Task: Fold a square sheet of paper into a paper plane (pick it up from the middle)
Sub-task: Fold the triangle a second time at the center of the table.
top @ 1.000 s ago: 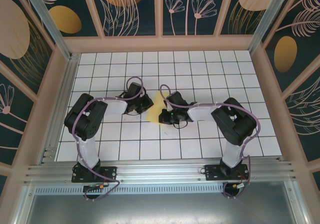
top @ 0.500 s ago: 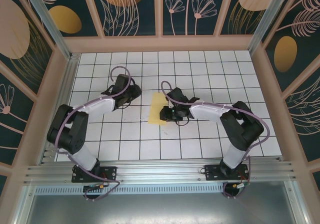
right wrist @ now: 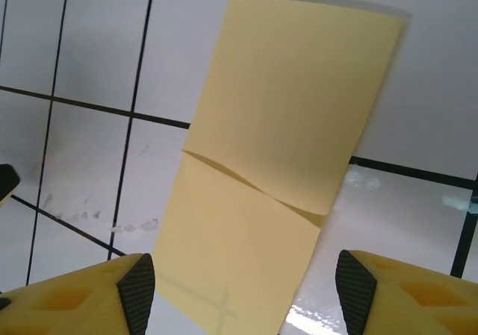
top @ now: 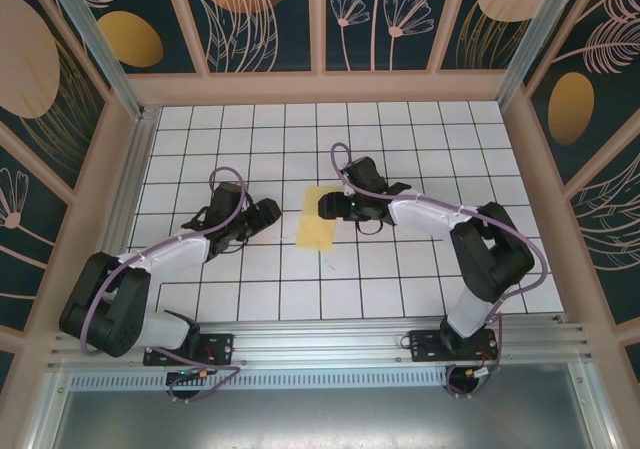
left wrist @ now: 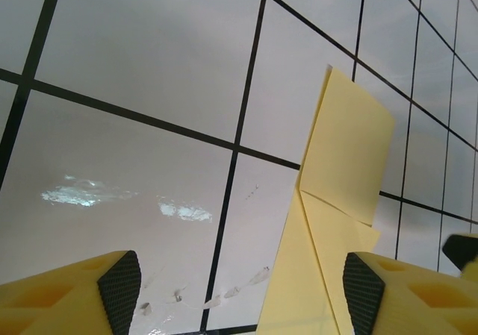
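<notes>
The left hand (top: 262, 214) was held open and empty, the folded sheet of paper (top: 320, 221) lying flat on the desk (top: 400, 279) off to its right, just before the open right hand (top: 328, 206). The sheet was judged light, limp and easily creased, best pinched at its middle. A second earlier both hands had been shut at it; it was since released.

free: bare table (top: 400, 139) far and near | in the way: folded paper (top: 316, 234) flat, just right of my left gripper (top: 271, 213), under my right gripper (top: 322, 206) | edges: walls (top: 320, 87) left, right, far
</notes>
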Tool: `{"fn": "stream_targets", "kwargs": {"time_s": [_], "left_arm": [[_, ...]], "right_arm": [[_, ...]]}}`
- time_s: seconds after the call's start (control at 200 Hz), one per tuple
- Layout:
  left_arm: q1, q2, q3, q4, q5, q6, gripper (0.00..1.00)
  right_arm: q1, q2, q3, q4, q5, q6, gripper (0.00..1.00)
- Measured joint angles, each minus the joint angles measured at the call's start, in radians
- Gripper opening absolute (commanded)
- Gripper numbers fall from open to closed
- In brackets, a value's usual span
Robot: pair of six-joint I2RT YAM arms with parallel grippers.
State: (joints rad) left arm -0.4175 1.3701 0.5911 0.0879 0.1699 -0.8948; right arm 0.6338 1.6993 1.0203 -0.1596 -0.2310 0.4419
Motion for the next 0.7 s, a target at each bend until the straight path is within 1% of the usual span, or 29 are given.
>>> {"fn": "stream_targets", "kwargs": {"time_s": [0.1, 0.235, 0.35, 0.55, 0.701], "left_arm": [[0.0, -0.01, -0.018, 0.024, 0.02, 0.0, 0.77], [-0.001, -0.012, -0.044, 0.056, 0.065, -0.004, 0.77], [-0.005, -0.012, -0.054, 0.077, 0.092, -0.01, 0.77], [-0.007, -0.012, -0.056, 0.096, 0.111, -0.019, 0.77], [-0.007, -0.011, -0.059, 0.101, 0.115, -0.024, 0.77]], "right_arm": [[-0.025, 0.063, 0.013, -0.003, -0.016, -0.02, 0.58], [-0.035, 0.133, 0.028, -0.01, -0.051, -0.037, 0.47], [-0.042, 0.15, 0.029, -0.015, -0.083, -0.045, 0.35], [-0.049, 0.169, 0.036, -0.013, -0.12, -0.048, 0.25], [-0.053, 0.183, 0.039, -0.006, -0.137, -0.047, 0.13]]}}
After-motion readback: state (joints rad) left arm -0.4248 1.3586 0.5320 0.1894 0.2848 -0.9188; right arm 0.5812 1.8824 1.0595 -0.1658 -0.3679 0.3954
